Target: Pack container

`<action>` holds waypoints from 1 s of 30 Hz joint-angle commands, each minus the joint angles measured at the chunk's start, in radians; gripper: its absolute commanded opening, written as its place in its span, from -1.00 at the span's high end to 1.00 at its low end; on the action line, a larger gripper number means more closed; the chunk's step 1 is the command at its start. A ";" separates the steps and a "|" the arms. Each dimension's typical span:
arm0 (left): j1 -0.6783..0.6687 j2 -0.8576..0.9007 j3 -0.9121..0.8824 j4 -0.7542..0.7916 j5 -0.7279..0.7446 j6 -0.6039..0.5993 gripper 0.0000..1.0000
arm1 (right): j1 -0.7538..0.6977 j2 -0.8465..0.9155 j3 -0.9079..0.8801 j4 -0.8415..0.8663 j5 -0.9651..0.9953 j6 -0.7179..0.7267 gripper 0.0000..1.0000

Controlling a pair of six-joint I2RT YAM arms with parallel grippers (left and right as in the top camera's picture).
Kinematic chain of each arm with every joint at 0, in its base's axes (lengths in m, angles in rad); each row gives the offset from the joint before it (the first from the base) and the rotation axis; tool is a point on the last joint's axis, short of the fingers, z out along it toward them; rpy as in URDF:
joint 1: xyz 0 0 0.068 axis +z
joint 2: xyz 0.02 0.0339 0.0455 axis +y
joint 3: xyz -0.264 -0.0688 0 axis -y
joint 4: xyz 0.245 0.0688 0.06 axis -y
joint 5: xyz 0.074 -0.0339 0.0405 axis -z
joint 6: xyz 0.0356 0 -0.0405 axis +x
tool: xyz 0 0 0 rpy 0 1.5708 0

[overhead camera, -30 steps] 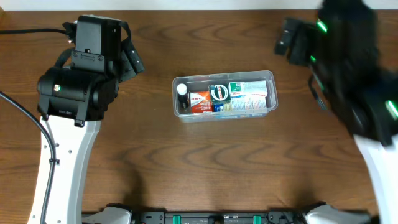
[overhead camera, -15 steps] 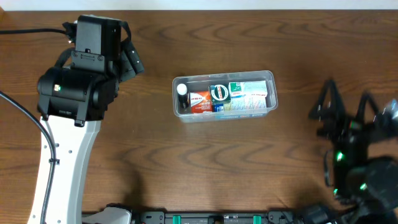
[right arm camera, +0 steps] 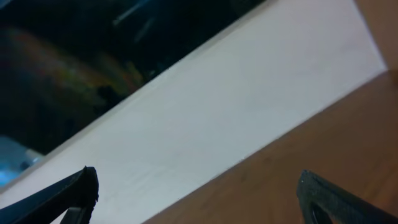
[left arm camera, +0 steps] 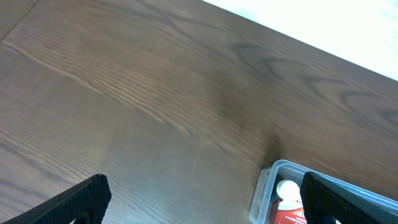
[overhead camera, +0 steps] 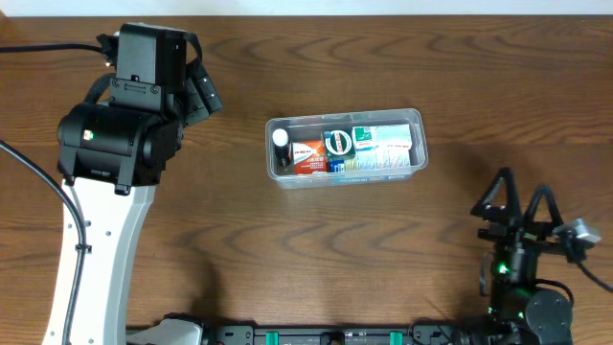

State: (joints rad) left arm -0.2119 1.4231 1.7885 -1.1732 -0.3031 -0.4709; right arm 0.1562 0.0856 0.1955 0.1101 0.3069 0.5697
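Note:
The clear plastic container [overhead camera: 419, 123] sits mid-table, packed with a white-capped bottle [overhead camera: 280, 139], a red box, a green round-label item and white-green boxes. Its left end with the bottle shows in the left wrist view [left arm camera: 268, 186]. My left gripper [overhead camera: 199, 91] is open and empty at the far left, apart from the container; its fingertips frame bare table in its wrist view [left arm camera: 202, 202]. My right gripper [overhead camera: 517, 196] is open and empty at the front right, fingers pointing away from me; its wrist view [right arm camera: 199, 199] shows the table edge, a pale strip and a dark area beyond it.
The wooden table [overhead camera: 335, 249] runs to a pale wall at the back. A black cable [overhead camera: 48, 46] lies at the far left corner. The left arm's white link [overhead camera: 91, 249] crosses the left side.
My right arm has swung from the back right down to the front right edge of the table and folded low. The left arm and the container have not moved.

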 commanded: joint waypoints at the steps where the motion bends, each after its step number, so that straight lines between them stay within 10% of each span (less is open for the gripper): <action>1: 0.004 -0.005 0.014 -0.004 -0.021 0.006 -0.96 | -0.013 -0.021 -0.069 0.054 -0.085 -0.131 -0.98; 30: 0.004 -0.005 0.014 -0.004 -0.021 0.006 -0.96 | -0.065 -0.080 -0.190 -0.174 -0.192 -0.325 -0.98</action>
State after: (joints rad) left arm -0.2119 1.4231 1.7885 -1.1736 -0.3031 -0.4709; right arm 0.1085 0.0124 0.0074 -0.0570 0.1265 0.2756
